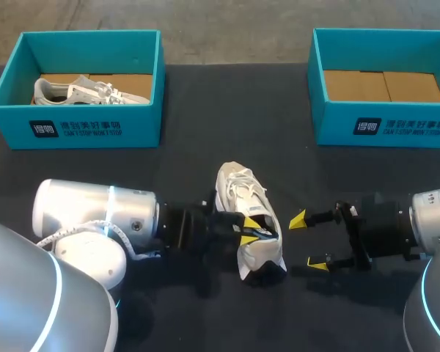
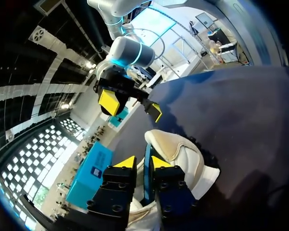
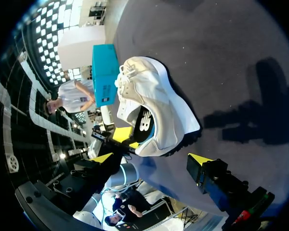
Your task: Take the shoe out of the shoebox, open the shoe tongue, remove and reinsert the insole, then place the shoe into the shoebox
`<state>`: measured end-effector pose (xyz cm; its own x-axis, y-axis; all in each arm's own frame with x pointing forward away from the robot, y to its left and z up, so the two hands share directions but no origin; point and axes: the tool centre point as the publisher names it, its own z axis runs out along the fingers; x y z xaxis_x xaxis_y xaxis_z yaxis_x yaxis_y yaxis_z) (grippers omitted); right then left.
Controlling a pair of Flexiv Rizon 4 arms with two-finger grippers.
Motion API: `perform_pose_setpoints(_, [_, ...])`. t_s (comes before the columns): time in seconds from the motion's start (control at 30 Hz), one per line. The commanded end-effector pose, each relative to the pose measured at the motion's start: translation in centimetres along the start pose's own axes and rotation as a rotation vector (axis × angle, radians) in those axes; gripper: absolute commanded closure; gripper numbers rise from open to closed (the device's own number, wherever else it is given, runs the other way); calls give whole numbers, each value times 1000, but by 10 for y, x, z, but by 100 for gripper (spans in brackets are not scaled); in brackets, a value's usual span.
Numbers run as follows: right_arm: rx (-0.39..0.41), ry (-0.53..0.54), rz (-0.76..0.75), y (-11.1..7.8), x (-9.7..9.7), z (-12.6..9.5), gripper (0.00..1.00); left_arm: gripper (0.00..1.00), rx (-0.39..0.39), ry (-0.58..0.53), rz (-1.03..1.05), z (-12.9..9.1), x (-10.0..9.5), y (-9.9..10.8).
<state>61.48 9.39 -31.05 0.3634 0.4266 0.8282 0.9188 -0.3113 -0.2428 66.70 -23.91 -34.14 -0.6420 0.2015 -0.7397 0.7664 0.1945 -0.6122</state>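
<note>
While the shoe (image 1: 243,196) lies on the table (image 1: 205,169), out of the shoebox (image 1: 81,128), the left gripper (image 1: 249,229) is closing on the insole in its opening. The right gripper (image 1: 309,242) is held released just beside it. The insole step is judged in hand, and a pinch inside the opening is called for next.

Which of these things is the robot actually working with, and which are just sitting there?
In use: white lace-up sneaker on the table, with the left gripper closing on its insole; right gripper, open beside it; empty teal cardboard shoebox, probably its home.
Idle: second teal shoebox holding another white sneaker.
</note>
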Motion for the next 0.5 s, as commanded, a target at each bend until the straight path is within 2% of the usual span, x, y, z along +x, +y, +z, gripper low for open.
perform_pose_setpoints(0.03, [-3,1,0,-1,0,0,0,96,4,12,3,0,0,-2])
perform_pose_setpoints(0.07, [-3,1,0,-1,0,0,0,100,3,15,4,0,0,-2])
perform_pose_setpoints(0.5, [-3,1,0,-1,0,0,0,100,-55,32,-8,0,1,18])
